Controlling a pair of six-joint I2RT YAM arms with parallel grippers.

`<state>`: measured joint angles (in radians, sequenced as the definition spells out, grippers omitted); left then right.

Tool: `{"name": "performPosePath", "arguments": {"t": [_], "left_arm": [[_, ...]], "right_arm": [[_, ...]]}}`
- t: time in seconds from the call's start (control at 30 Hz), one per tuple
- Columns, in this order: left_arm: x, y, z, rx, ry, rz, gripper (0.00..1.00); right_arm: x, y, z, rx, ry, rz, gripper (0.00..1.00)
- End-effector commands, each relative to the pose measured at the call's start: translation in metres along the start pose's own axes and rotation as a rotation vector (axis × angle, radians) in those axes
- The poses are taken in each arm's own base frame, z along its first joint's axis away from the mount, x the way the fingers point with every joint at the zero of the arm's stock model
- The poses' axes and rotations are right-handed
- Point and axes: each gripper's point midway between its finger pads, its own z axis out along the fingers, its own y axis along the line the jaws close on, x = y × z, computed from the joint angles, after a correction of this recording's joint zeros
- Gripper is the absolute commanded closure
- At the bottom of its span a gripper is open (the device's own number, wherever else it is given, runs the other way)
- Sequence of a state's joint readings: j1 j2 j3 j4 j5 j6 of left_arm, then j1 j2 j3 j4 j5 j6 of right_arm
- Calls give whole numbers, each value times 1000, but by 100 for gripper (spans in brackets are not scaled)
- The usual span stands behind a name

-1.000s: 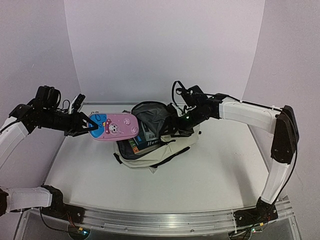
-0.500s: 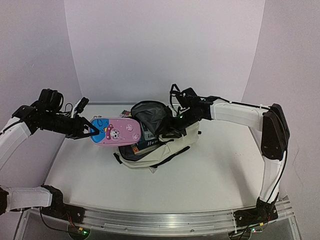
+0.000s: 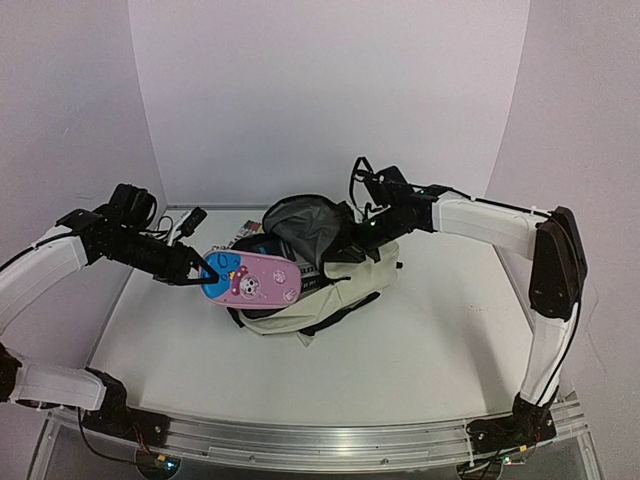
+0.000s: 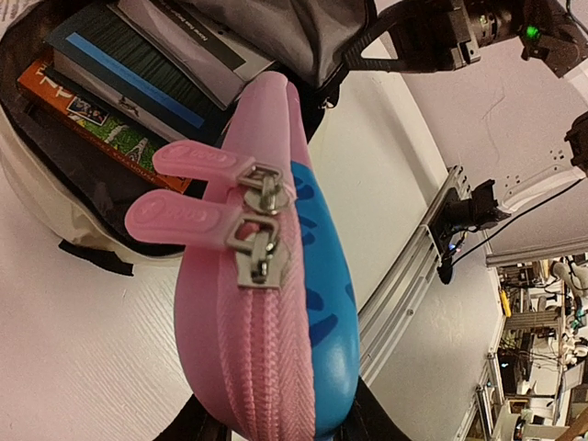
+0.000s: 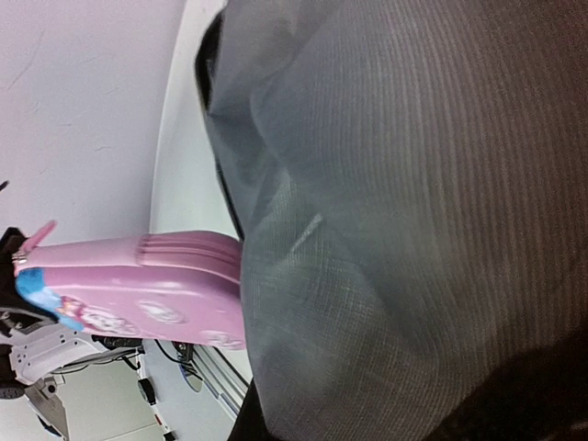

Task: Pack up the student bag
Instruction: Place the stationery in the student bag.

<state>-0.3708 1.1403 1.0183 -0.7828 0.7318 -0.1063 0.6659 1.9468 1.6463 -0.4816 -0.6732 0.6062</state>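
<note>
Left tool (image 3: 200,268) gripped the pink case (image 3: 256,281) by its blue end, long axis aimed right at the bag (image 3: 340,297) lying mid worktop (image 3: 430,345), mouth just beyond the case's free tip, right tool (image 3: 352,241) pinched shut on the bag's rim.

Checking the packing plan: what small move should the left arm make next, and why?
Probably ease the pencil case down into the student bag. The left gripper holds it by its blue end at the bag's open mouth, the right gripper pinches the flap open, and books lie inside.
</note>
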Motion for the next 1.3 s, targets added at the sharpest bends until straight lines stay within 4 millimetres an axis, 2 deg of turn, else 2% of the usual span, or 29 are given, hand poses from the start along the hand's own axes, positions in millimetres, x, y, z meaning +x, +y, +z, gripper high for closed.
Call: {"name": "performPosePath", "arguments": {"t": [0.0,0.1,0.4,0.5,0.73,0.87,0.93,1.0,1.17,1.27], "left_arm": [[-16,-7,11,35,-37,121,97],[-20,-3,19,23,-43,145,97],[-60,8,29,-52,-172,246,98],[-65,8,43,-37,-169,266,97],[-52,-3,82,-3,-117,307,92],[-50,-2,104,-31,-144,311,85],[-47,0,113,-56,-133,316,75],[-42,4,115,-90,-112,316,68],[-26,18,99,-200,-52,320,51],[-7,27,103,-214,36,315,50]], "right_arm": [[-14,41,-35,-97,-78,-100,100],[-12,47,-38,-120,-68,-107,100],[-3,58,-43,-175,-31,-111,100],[-5,60,-42,-181,-29,-107,100],[-5,62,-44,-187,-31,-118,100],[-3,61,-44,-183,-30,-118,100],[-4,61,-45,-183,-33,-119,100],[-4,61,-46,-181,-36,-119,100],[-3,58,-48,-176,-38,-119,100],[-1,56,-47,-176,-32,-116,100]]}}
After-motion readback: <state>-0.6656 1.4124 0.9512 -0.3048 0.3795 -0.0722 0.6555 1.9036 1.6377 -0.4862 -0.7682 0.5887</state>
